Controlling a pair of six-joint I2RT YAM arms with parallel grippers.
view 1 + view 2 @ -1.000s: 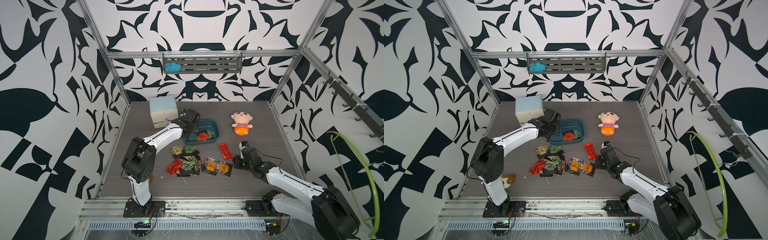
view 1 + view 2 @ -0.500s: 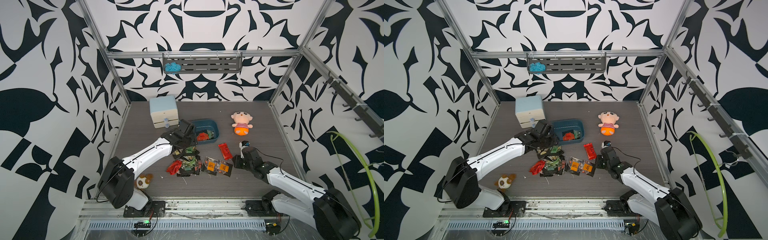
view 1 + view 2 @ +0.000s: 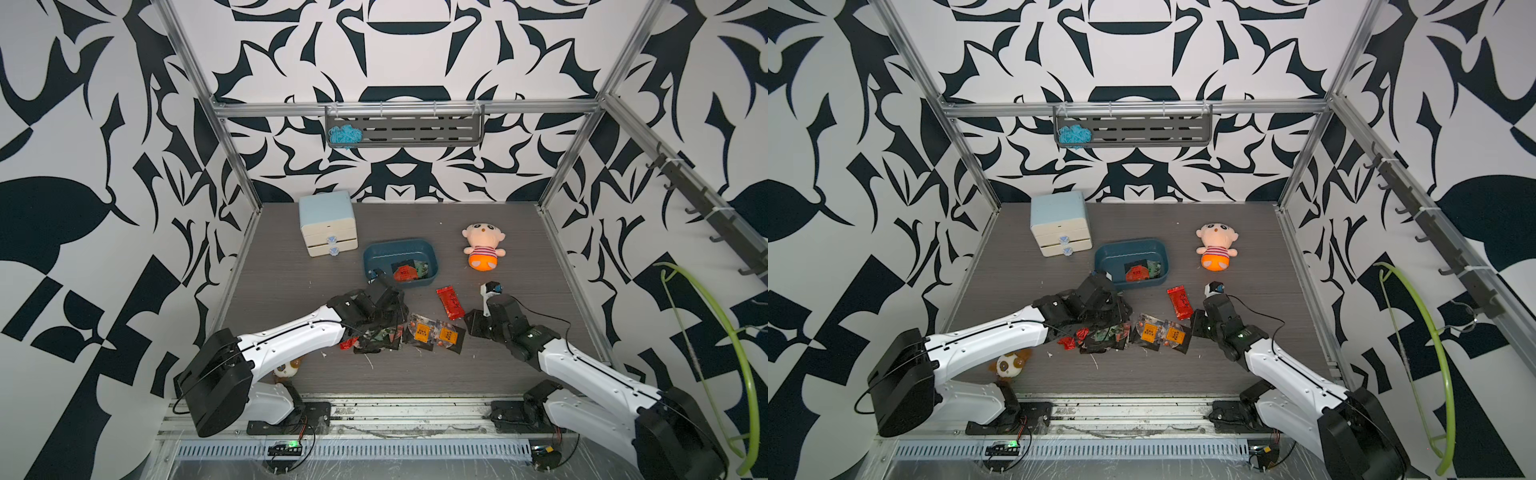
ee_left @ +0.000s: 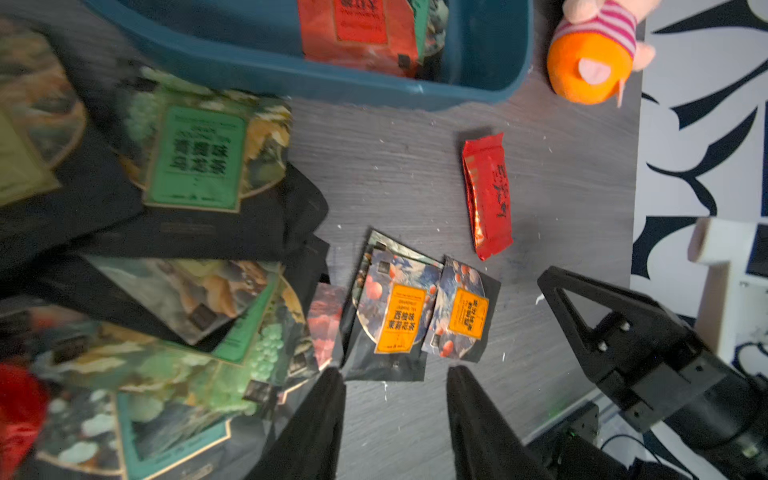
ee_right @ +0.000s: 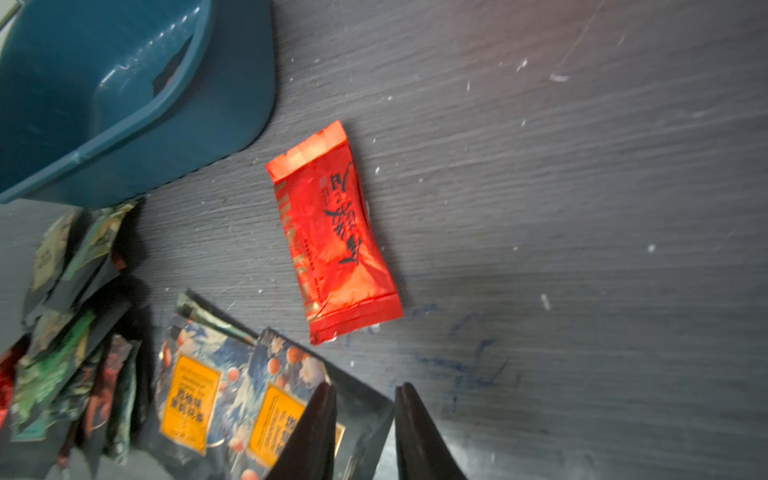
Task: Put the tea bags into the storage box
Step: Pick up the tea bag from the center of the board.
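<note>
a metal rail [image 3: 374, 411] runs along the near edge, with both arm bases mounted on it. beyond it lies the dark grey wood-grain table [image 3: 415, 374], flecked with pale crumbs and boxed in by aluminium posts and walls in a bold black-and-white pattern. a small big-eyed plush toy [image 3: 1009, 363] sits by the left arm.

mid-table, most tea bags [image 3: 382, 336] lie in an overlapping heap, green-labelled ones toward the left arm, two orange-labelled bags [image 3: 432, 332] toward the right. the left gripper [image 4: 392, 370] hangs over the heap, fingers well apart and holding nothing. the right gripper [image 5: 365, 386] is low at the corner of an orange-labelled bag, with a narrow gap between its fingers and nothing clamped.

a red sachet [image 3: 450, 302] lies alone just past them. behind it the teal storage box [image 3: 374, 257] holds a red bag [image 3: 404, 273] on a dark one, beside a green-edged one.

farther back stand a plush doll [image 3: 484, 247] and a pale blue drawer cabinet [image 3: 328, 222]. on the back wall, a grey slotted shelf [image 3: 415, 131] carries a blue yarn tangle [image 3: 345, 136].
</note>
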